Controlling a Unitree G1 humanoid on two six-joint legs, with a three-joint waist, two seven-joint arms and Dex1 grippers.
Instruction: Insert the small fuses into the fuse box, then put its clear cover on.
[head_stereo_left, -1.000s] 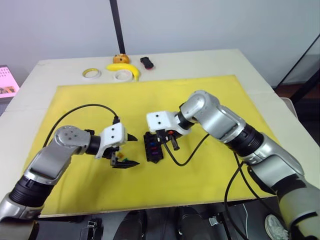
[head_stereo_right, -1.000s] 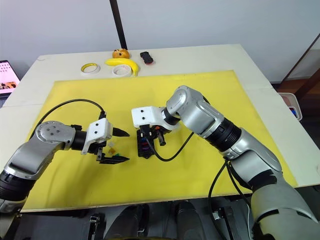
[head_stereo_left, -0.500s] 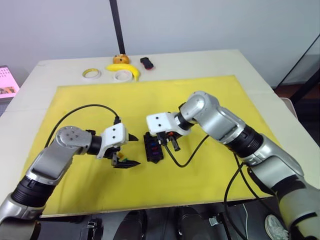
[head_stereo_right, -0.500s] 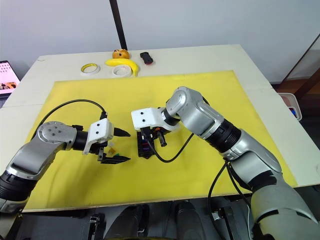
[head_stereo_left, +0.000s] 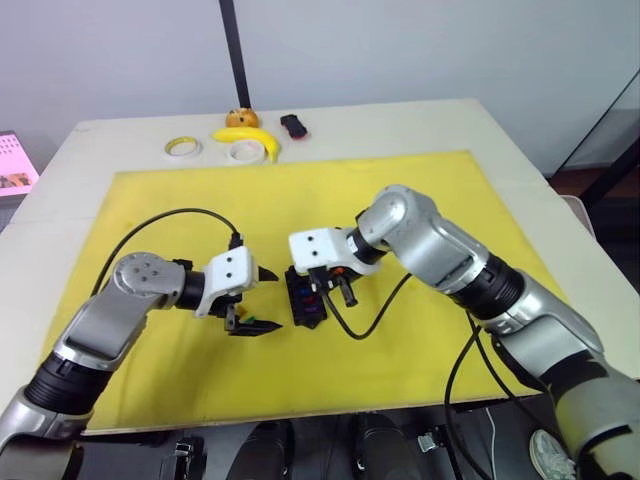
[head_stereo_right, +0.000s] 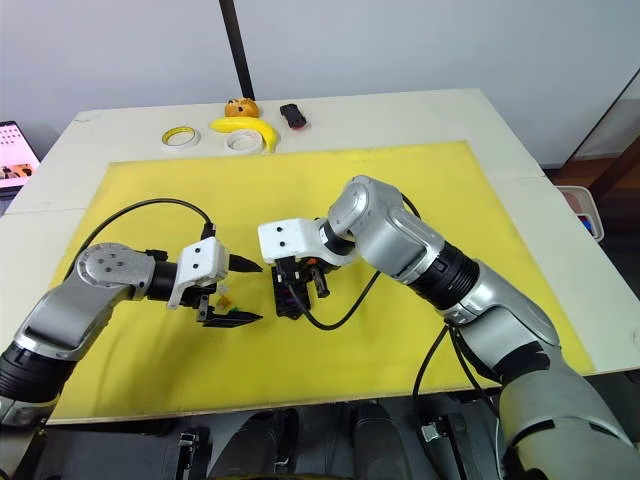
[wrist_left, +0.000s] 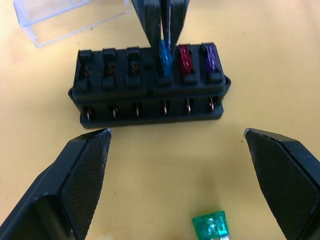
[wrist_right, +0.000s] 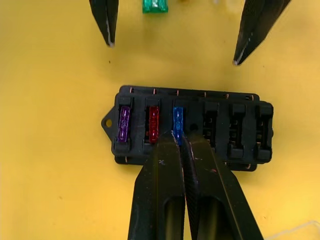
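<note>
The black fuse box (head_stereo_left: 305, 296) lies mid-mat between both grippers. One row holds a purple fuse (wrist_right: 123, 124), a red fuse (wrist_right: 153, 124) and a blue fuse (wrist_right: 177, 120); its other slots are empty. My right gripper (wrist_right: 179, 139) is shut on the blue fuse, which stands in its slot. On the box's left, my left gripper (head_stereo_left: 261, 300) is open, facing the box's long side with nothing held. A teal-green fuse (wrist_left: 212, 225) lies loose on the mat between its fingers. The clear cover (wrist_left: 60, 15) rests just beyond the box.
A yellow mat (head_stereo_left: 420, 190) covers the table. At the table's far edge lie two tape rolls (head_stereo_left: 183, 147), a banana (head_stereo_left: 250, 137) and a small black-and-red object (head_stereo_left: 294, 125). A black pole (head_stereo_left: 236, 50) rises behind them. Black cables trail from both wrists.
My right gripper has shifted slightly left at the fuse box. The left arm has barely moved.
</note>
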